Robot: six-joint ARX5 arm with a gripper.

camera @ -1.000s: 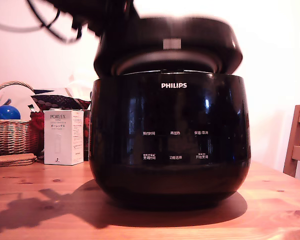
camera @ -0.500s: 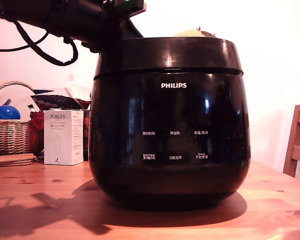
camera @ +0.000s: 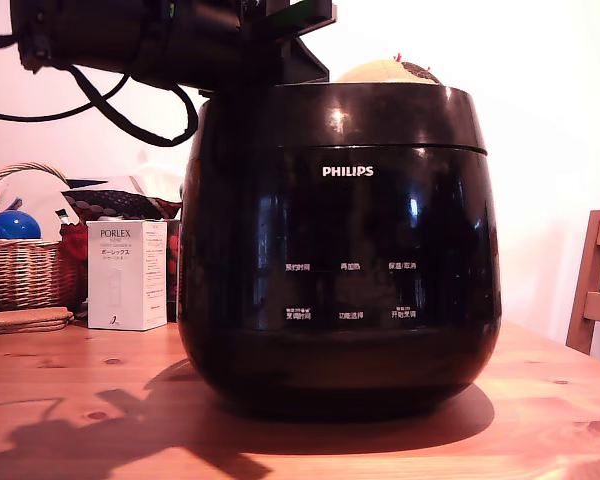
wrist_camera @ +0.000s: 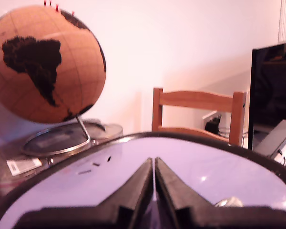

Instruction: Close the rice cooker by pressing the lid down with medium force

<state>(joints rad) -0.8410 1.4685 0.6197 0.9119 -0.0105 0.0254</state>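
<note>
The tabletop (camera: 70, 400) carries the rice cooker (camera: 340, 270) at the centre of the exterior view, its logo and button labels facing the camera; the lid (camera: 380, 115) sits down on the body, a thin seam marking the joint; the arm (camera: 130, 40) reaches in from the exterior view's left above the lid's edge; in the wrist view the gripper (wrist_camera: 154, 183) has its jaws closed, fingertips meeting with nothing between them, resting on or just above the glossy lid top (wrist_camera: 219, 167); behind the cooker on the exterior view's left stand a white box (camera: 127, 275) and a wicker basket (camera: 25, 270); a wooden chair (wrist_camera: 198, 114) and a cork globe (wrist_camera: 47, 62) lie beyond.
</note>
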